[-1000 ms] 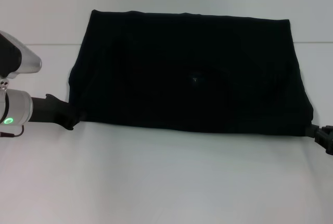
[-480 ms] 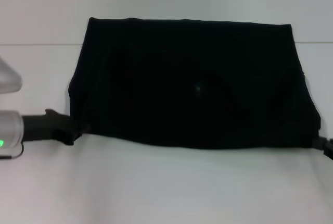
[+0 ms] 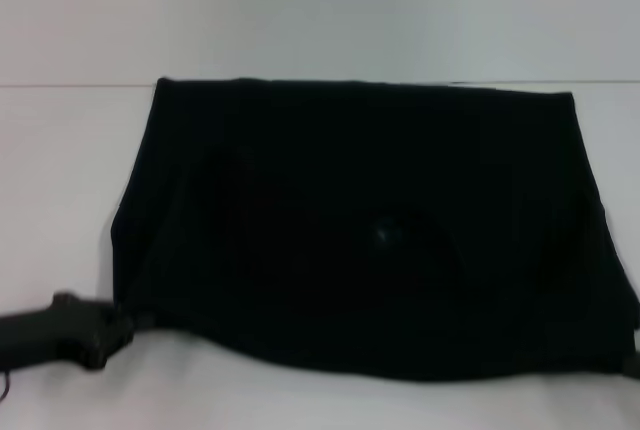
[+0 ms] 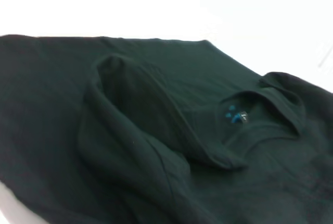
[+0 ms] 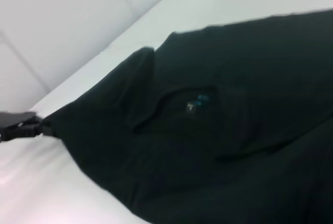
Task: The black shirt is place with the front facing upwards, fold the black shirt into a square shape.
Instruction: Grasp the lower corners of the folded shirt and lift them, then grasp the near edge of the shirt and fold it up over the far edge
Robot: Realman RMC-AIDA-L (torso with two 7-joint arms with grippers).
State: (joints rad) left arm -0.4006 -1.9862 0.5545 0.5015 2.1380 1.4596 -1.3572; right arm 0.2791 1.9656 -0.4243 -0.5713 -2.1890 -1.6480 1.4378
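A: What does the head view show?

B: The black shirt (image 3: pixel 370 230) lies spread over the middle of the white table (image 3: pixel 60 200), doubled over on itself, its far edge straight and close to a seam in the table top, its near edge sagging in a shallow curve toward the table's near edge. No lettering shows on the upturned cloth.

A: And the collar?

B: The left wrist view shows the neckline with a small blue-marked label (image 4: pixel 237 116) inside it, and a raised fold of cloth beside it.

A: Where are the arms?

B: The left gripper (image 3: pixel 118 328) sits low at the shirt's near left corner, its fingers pinched shut on the black shirt there. The right gripper (image 3: pixel 633 350) is at the near right corner, almost wholly cut off by the picture's edge; whether it grips the cloth cannot be told.

A: The surroundings?

B: The white table top runs on beyond that seam; in the right wrist view it shows panel seams.

A: Anything hard to make out?

B: The shirt's sleeves are lost in the folds, and the dark cloth hides most creases. The left gripper appears again, far off, in the right wrist view at the shirt's corner.
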